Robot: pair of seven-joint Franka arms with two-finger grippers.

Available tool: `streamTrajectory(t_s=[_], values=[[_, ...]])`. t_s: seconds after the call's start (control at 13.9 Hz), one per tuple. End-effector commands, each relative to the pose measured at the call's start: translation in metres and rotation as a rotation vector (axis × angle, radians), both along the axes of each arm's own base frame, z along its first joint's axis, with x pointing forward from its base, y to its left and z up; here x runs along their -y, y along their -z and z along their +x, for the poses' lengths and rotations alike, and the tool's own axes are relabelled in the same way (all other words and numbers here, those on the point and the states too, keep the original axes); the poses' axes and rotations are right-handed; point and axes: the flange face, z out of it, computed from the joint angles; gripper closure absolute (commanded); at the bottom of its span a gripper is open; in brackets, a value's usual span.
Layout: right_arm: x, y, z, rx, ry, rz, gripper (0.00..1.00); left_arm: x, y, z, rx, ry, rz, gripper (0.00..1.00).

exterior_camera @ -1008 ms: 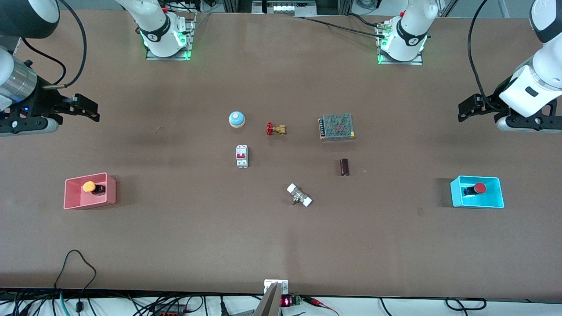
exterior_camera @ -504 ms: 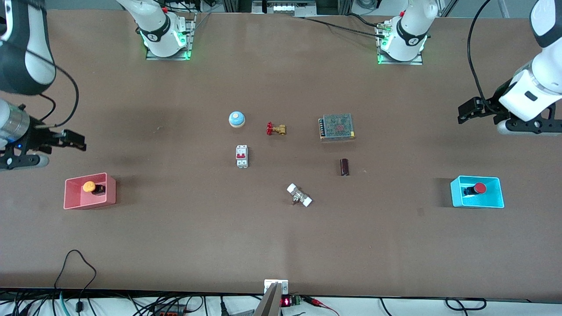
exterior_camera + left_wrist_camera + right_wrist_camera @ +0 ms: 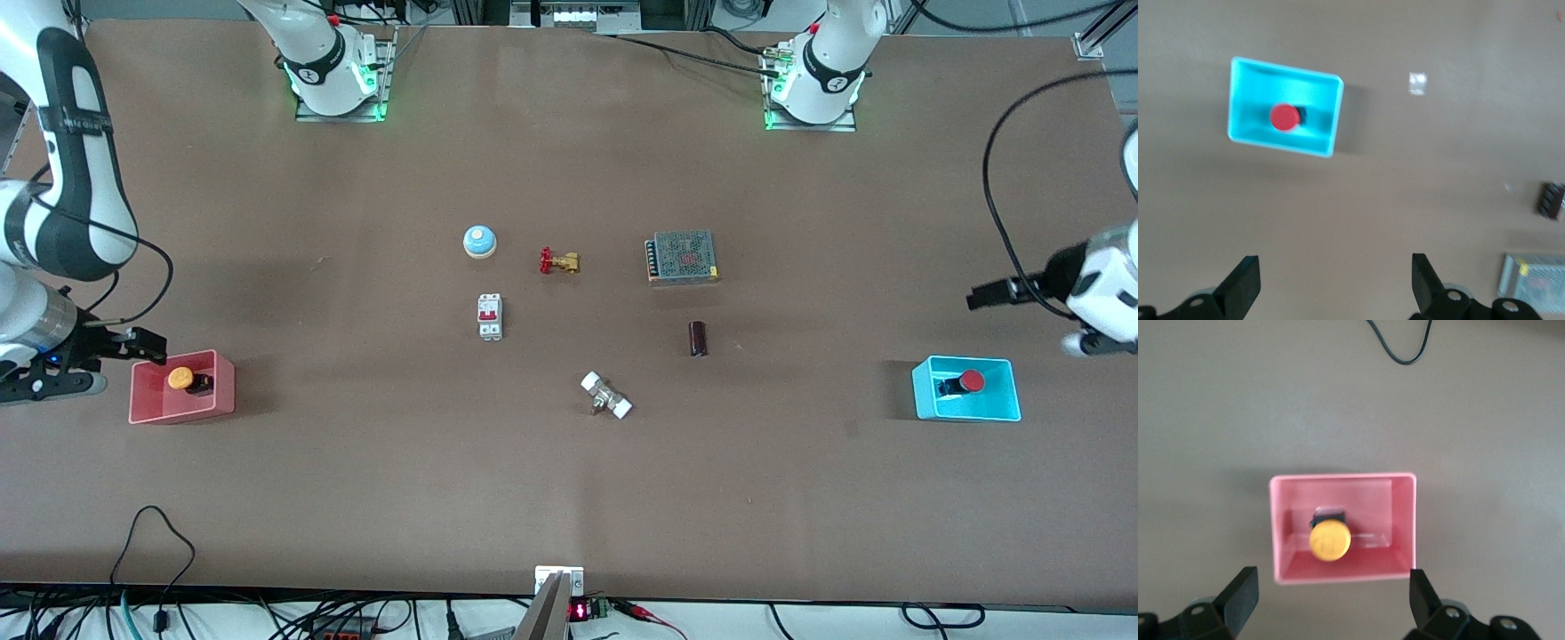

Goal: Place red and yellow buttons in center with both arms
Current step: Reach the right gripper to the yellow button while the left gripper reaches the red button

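The right claw (image 3: 147, 345) hangs with its fingers spread wide and empty, over the rim of the pink bin (image 3: 222, 387) at the right arm's end of the desk. The left claw (image 3: 991, 293) is likewise released and empty, over bare desk just beside the cyan bin (image 3: 925, 391) at the left arm's end.

The desk (image 3: 569, 498) is a matte brown sheet, with faint scuffs and soft shadows under the arms. Loose black cables trail along its edge nearest the front camera, and both arm bases glow green at the edge farthest from it.

The yellow button (image 3: 181, 379) lies inside the pink bin, a round yellow-orange cap on a short dark body; the right wrist view shows the cap (image 3: 1329, 541) facing up. The red button (image 3: 970, 381) lies in the cyan bin, a round red cap on a dark stub, seen from above in the left wrist view (image 3: 1284, 117). Neither is in the center (image 3: 569, 462) of the desk.

No writing on either button can be read.
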Motion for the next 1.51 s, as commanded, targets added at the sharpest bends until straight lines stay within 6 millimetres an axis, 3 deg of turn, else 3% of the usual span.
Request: streamTrajectory(t_s=[0.0, 0.14, 0.36, 0.94, 1.08, 1.22, 1.37, 1.44], values=[[0.007, 0.026, 0.01, 0.041, -0.017, 0.006, 0.0, -0.028, 0.047, 0.058, 0.061, 0.163, 0.051, 0.0], [0.007, 0.04, 0.012, 0.049, -0.019, 0.007, 0.0, -0.043, 0.092, 0.082, 0.167, 0.219, 0.116, 0.0], [0.004, 0.06, 0.01, 0.027, 0.004, 0.046, 0.0, -0.076, 0.164, 0.08, 0.161, 0.197, 0.108, 0.0], [0.001, 0.093, 0.012, 0.026, -0.131, 0.04, 0.0, -0.065, 0.209, 0.045, 0.046, 0.185, 0.057, 0.0], [0.001, 0.1, 0.011, 0.016, -0.141, 0.04, 0.0, -0.064, 0.212, 0.039, 0.032, 0.185, 0.053, 0.0], [0.001, 0.102, 0.011, 0.011, -0.197, 0.035, 0.0, -0.065, 0.221, 0.033, 0.016, 0.181, 0.045, 0.14], [0.002, 0.106, 0.01, 0.002, -0.209, 0.035, 0.0, -0.066, 0.221, 0.032, 0.014, 0.179, 0.044, 0.48], [0.006, 0.105, 0.009, -0.001, -0.224, 0.034, 0.0, -0.066, 0.221, 0.032, 0.014, 0.179, 0.044, 0.6]])
